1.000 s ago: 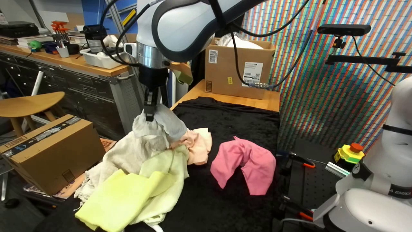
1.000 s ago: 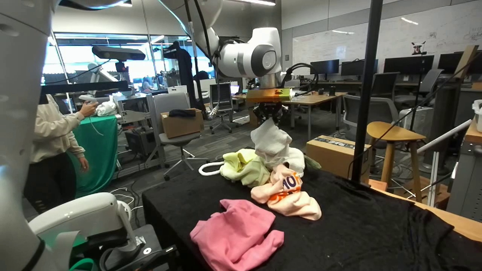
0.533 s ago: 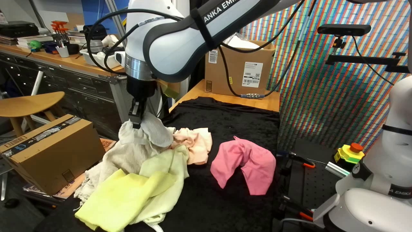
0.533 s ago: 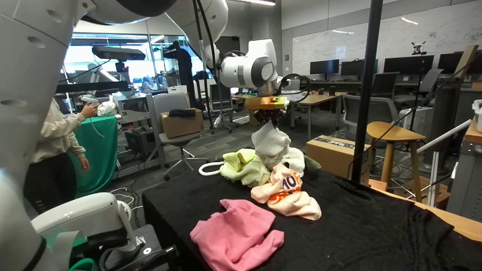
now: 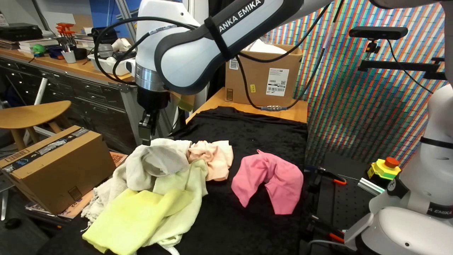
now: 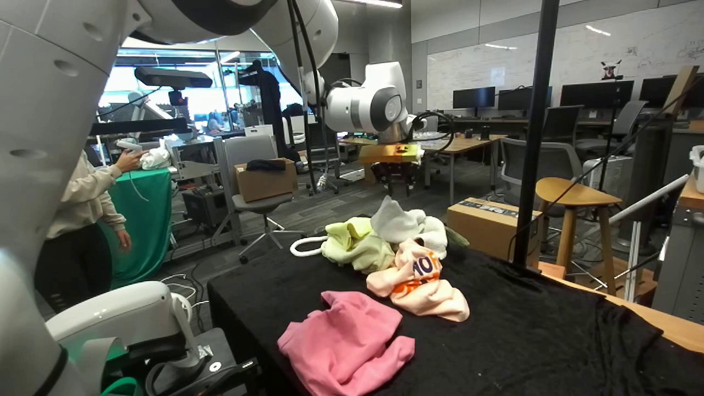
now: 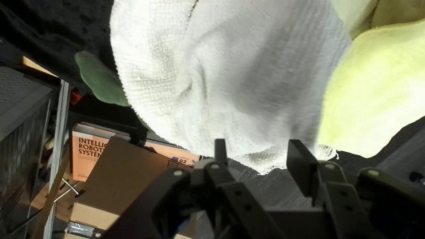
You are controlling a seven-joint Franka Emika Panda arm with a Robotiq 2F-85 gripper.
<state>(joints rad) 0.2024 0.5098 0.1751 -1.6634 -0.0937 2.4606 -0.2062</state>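
My gripper (image 5: 144, 136) is open and empty just above a crumpled white cloth; it also shows in an exterior view (image 6: 399, 190). In the wrist view, the gripper (image 7: 257, 144) has its fingers wide apart, with the white cloth (image 7: 215, 83) beyond the tips. The white cloth (image 5: 138, 166) lies heaped, with a raised peak (image 6: 389, 212). A yellow cloth (image 5: 127, 219) lies beside it over a pale green one (image 5: 185, 212). A peach cloth (image 5: 217, 159) with printed letters touches the heap. A pink cloth (image 5: 274, 177) lies apart on the black cover (image 5: 226, 226).
A cardboard box (image 5: 56, 166) stands beyond the table edge, near the heap. A larger box (image 5: 262, 76) stands at one table end. A black pole (image 6: 533, 132) rises by the table edge. Cables hang along the arm. A dark green piece (image 7: 99, 79) pokes out beside the white cloth.
The gripper moved left and down in an exterior view with the white cloth, then opened. The white cloth has dropped from it onto the heap. The other cloths look unmoved.
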